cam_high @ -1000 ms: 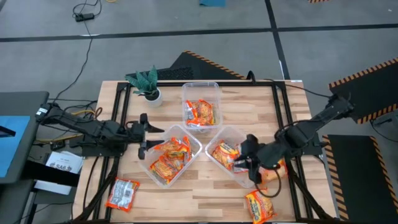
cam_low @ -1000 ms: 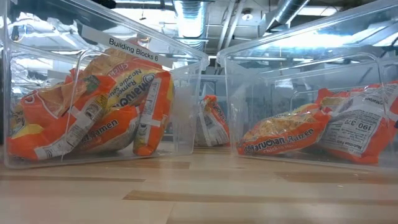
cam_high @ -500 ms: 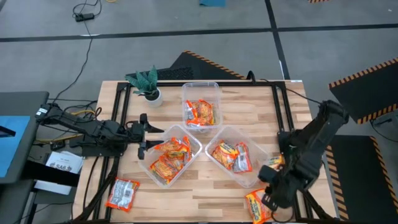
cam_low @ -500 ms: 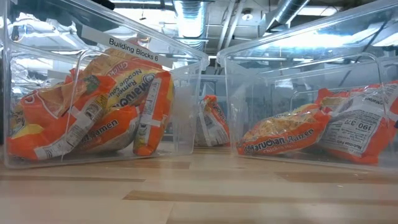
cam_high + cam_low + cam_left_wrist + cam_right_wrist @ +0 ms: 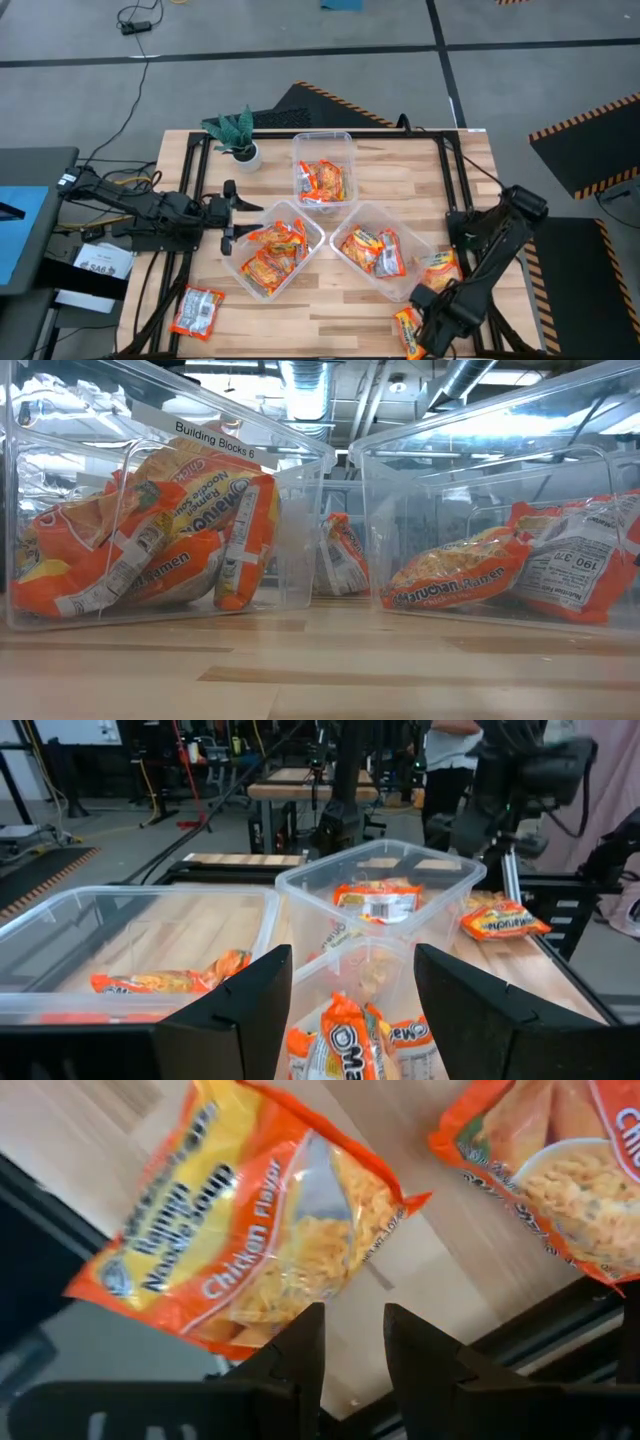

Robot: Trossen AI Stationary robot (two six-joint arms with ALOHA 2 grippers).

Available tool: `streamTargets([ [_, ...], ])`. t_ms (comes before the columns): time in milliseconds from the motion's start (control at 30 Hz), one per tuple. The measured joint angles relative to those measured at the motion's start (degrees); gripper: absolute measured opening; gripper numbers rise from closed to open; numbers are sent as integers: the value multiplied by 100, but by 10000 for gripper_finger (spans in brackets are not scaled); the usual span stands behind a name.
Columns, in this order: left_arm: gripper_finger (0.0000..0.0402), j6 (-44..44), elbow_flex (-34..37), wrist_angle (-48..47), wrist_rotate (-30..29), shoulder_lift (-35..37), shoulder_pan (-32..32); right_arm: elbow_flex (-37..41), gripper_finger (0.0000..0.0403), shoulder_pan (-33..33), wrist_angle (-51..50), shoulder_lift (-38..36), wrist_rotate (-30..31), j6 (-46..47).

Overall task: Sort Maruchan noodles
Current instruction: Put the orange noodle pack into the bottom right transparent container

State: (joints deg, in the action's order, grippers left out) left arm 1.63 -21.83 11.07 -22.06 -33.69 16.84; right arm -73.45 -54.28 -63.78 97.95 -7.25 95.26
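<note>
The right arm covers most of the front-right noodle packet (image 5: 406,328); its neighbouring packet (image 5: 560,1170) is cut by the frame edge.

Workshop with a grey floor (image 5: 300,40).
Black floor lines (image 5: 250,55), striped mats (image 5: 585,125), ceiling ducts (image 5: 305,385), far workbenches (image 5: 290,785).

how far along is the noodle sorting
Mostly done: all three clear tubs hold Maruchan packets. In hand: the right gripper, fingers apart, hovers over the chicken flavor packet at the table's front right corner. Left: that one, its neighbour and a packet front left. The left gripper waits, open.
</note>
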Motion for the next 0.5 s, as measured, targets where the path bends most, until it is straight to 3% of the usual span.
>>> streamTargets([
  [200,199,-83,-6,2,4,0,0,303,125,-148,1130,26,-199,52],
  [500,199,-263,-6,95,15,0,0,1579,111,-575,2634,-721,916,1881],
])
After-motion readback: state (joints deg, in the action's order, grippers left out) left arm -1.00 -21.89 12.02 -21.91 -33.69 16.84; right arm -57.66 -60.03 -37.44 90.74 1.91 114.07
